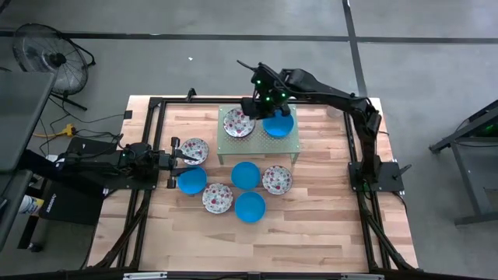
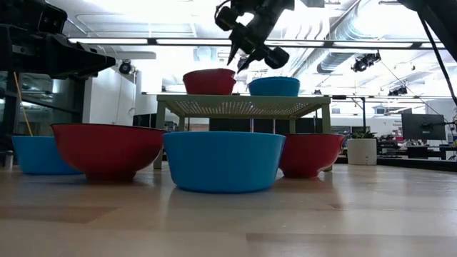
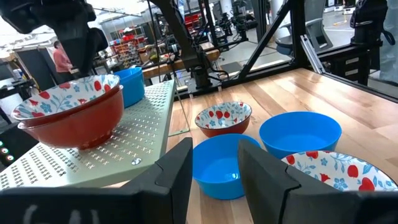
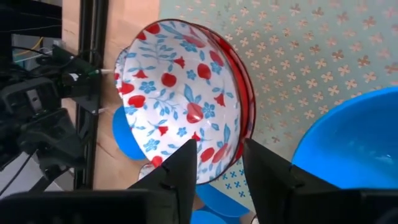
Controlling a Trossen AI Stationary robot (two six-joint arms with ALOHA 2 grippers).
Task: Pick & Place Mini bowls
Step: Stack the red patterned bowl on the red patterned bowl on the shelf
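The pale green perforated metal stand sits at the 12 o'clock side of the wooden table and carries 3 mini bowls: 2 nested white floral-speckled bowls with red outsides on its 9 o'clock half and a plain bright blue bowl on its 3 o'clock half. The right gripper hangs just above the stand, between these bowls and slightly toward 12 o'clock of them. In the right wrist view its 2 dark fingers stand apart with nothing between them; a floral bowl's rim shows through the gap, and the blue bowl lies off to one side, untouched.

On the table at 6 o'clock of the stand lie 6 more mini bowls: a floral bowl and a blue bowl toward 9 o'clock, a blue bowl in the middle, a floral bowl toward 3 o'clock, and a floral bowl and a blue bowl nearest 6 o'clock.

The left gripper waits at the table's 9 o'clock edge, between the 2 bowls there, its fingers parted and empty.
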